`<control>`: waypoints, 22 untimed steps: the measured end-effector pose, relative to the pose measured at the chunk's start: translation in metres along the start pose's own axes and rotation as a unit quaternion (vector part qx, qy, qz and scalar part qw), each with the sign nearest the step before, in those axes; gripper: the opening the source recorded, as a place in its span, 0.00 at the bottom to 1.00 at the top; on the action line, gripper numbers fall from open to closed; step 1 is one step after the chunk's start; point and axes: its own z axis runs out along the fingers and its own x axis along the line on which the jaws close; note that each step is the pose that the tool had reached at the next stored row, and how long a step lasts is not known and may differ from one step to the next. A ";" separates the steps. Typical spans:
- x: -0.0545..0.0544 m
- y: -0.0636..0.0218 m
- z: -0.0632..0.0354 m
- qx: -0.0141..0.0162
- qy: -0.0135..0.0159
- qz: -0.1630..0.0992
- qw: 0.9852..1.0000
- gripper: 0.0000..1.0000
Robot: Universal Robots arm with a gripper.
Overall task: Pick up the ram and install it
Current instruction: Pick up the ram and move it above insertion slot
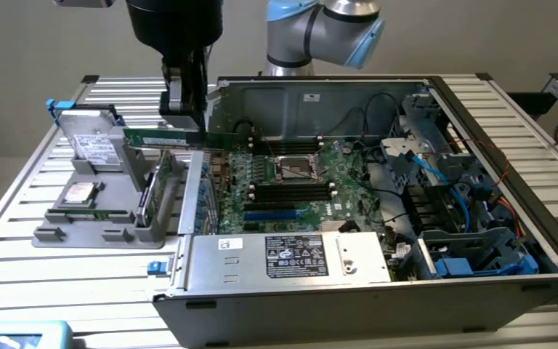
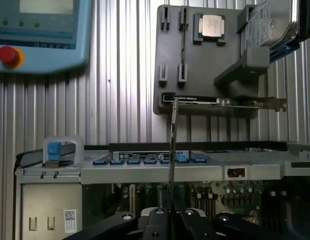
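The ram [image 1: 168,138] is a thin green stick held level in the air, with my gripper [image 1: 182,129] shut on its upper edge. It hangs above the gap between the grey holder tray [image 1: 56,236] and the open computer case [image 1: 511,182], over the case's wall on the exterior view's left. In the wrist view the ram [image 2: 173,150] appears edge-on as a thin line running out from the gripper [image 2: 171,216]. The black memory slots [image 1: 292,190] lie on the motherboard inside the case, to the exterior view's right of the ram and lower.
The tray holds a silver processor chip [image 1: 81,193], a hard drive [image 1: 95,142] and a taller green card with a metal bracket [image 1: 158,193]. A power supply [image 1: 289,254] fills the case's near side, cables [image 1: 434,174] its right. A teach pendant [image 2: 39,30] lies on the slatted table.
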 end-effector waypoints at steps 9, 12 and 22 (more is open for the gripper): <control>-0.001 -0.0406 -0.0012 0.000 0.000 0.000 1.000 0.14; -0.002 -0.0544 -0.0009 0.000 0.000 0.000 1.000 0.14; -0.013 -0.0929 0.0004 0.000 0.000 -0.001 1.000 0.14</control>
